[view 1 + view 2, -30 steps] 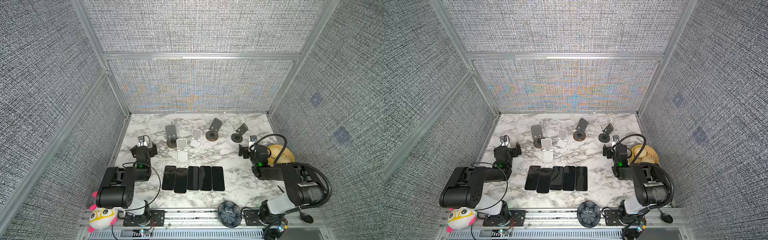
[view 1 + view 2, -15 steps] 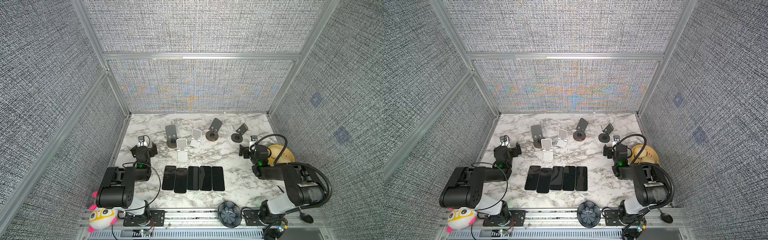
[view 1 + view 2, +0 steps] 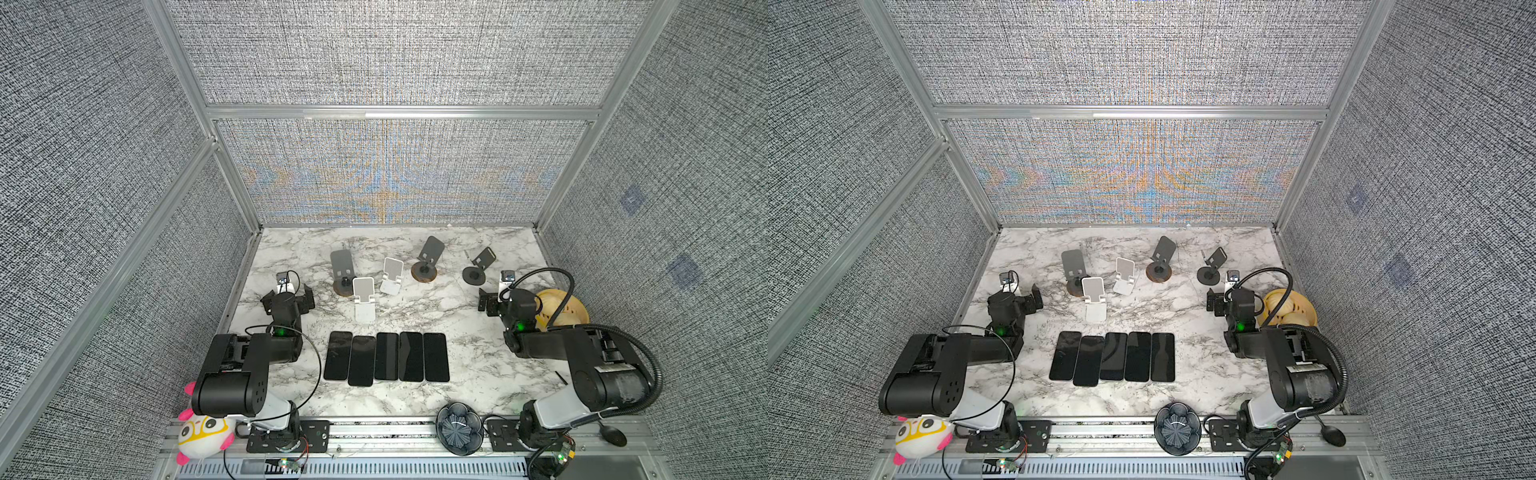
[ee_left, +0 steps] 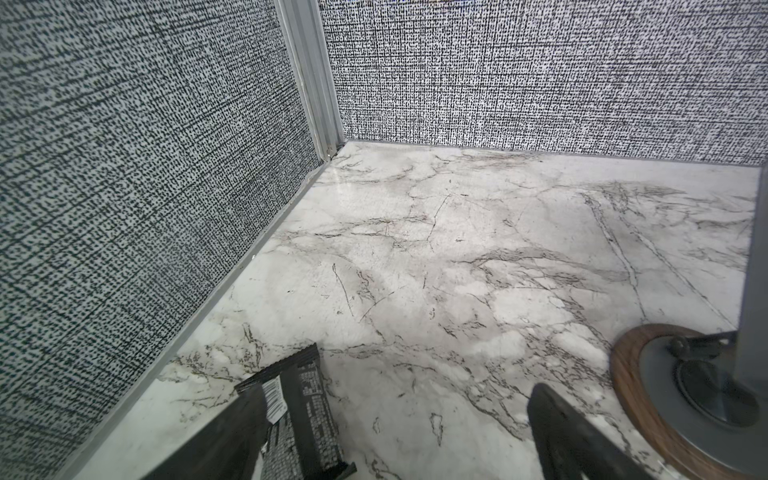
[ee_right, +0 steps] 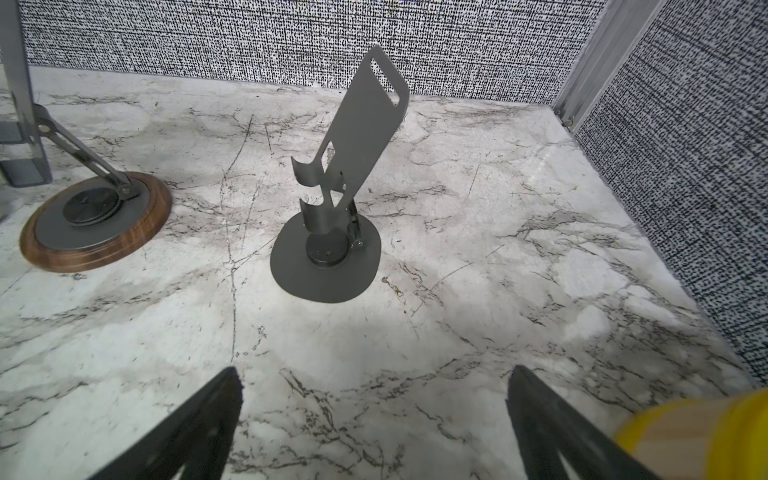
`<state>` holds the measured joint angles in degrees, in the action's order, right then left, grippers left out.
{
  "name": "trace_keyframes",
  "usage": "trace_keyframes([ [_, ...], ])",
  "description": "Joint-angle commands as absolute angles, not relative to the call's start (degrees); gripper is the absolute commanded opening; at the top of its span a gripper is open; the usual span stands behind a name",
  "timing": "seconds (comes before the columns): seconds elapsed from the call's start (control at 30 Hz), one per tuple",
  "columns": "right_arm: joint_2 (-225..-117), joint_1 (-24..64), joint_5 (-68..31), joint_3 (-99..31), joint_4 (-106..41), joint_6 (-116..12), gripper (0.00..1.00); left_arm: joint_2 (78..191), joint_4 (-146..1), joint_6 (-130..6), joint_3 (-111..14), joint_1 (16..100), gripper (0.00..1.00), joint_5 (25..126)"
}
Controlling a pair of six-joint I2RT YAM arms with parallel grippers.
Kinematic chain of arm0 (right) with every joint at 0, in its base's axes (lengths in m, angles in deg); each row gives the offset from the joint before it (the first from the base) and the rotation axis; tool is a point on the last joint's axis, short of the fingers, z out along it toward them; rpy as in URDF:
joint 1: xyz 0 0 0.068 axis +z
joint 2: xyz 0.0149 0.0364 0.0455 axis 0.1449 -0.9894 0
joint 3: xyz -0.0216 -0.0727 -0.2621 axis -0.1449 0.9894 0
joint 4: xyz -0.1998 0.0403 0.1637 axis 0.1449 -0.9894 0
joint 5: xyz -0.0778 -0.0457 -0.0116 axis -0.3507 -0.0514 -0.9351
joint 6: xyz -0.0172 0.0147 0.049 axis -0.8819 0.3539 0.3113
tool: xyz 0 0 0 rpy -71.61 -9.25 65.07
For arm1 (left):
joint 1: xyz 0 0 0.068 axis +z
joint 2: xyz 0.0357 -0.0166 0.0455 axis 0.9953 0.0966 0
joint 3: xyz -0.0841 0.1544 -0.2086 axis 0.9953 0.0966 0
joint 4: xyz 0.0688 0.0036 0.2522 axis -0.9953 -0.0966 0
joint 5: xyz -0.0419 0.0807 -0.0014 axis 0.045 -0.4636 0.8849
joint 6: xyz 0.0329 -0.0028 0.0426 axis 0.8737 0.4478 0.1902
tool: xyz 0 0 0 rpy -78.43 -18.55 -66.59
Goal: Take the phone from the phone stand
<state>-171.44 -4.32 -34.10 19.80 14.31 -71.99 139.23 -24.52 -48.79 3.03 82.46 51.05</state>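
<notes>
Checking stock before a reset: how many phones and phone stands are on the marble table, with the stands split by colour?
phones, lying flat in a row: 5
dark stands: 3
white stands: 2
Total: 10
No stand holds a phone.

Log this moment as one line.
phones: five, flat on table | phone stands: five, all empty | left tool: open, empty | right tool: open, empty

Bright, even light from above. The phone stand casts a soft shadow on the marble tabletop. Coloured moiré crosses the back wall in both top views. The near yellow object is blurred.
</notes>
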Motion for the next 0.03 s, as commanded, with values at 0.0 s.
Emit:
trace_keyframes([
  [0.0, -171.20, -4.38, -34.53, 19.88, 15.19, -71.74, 0.99, 139.26, -23.26, -48.58, 3.06, 82.53, 0.98, 51.40],
])
